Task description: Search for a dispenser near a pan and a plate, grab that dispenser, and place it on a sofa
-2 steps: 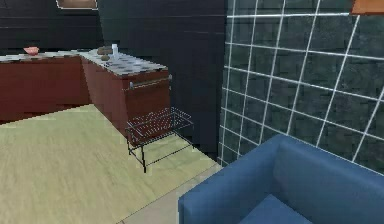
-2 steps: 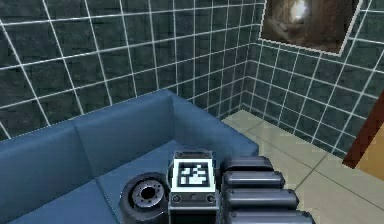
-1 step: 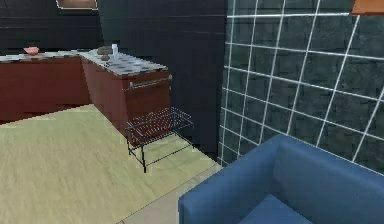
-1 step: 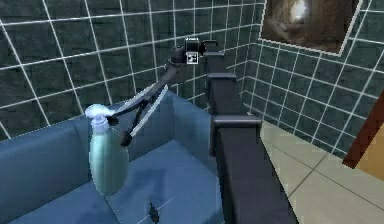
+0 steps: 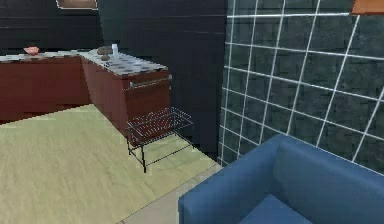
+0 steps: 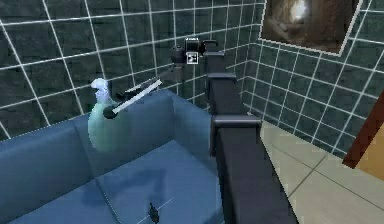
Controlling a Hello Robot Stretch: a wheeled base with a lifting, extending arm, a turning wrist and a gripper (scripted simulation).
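A pale green dispenser (image 6: 100, 130) with a white pump top hangs at the far end of my gripper (image 6: 115, 108), clear of the cushions, so the gripper holds it. It hovers in front of the backrest of the blue sofa (image 6: 160, 170), above the seat. The dark arm (image 6: 235, 140) rises from the arm side view's bottom edge along the sofa's right end. In the forward view a corner of the blue sofa (image 5: 290, 185) fills the bottom right.
A dark tiled wall (image 6: 60, 50) stands behind the sofa, with a framed picture (image 6: 305, 22) on it. In the forward view a red-fronted kitchen counter (image 5: 125, 85) carries small items, and a wire rack (image 5: 158, 128) stands on the yellow-green floor (image 5: 60, 160).
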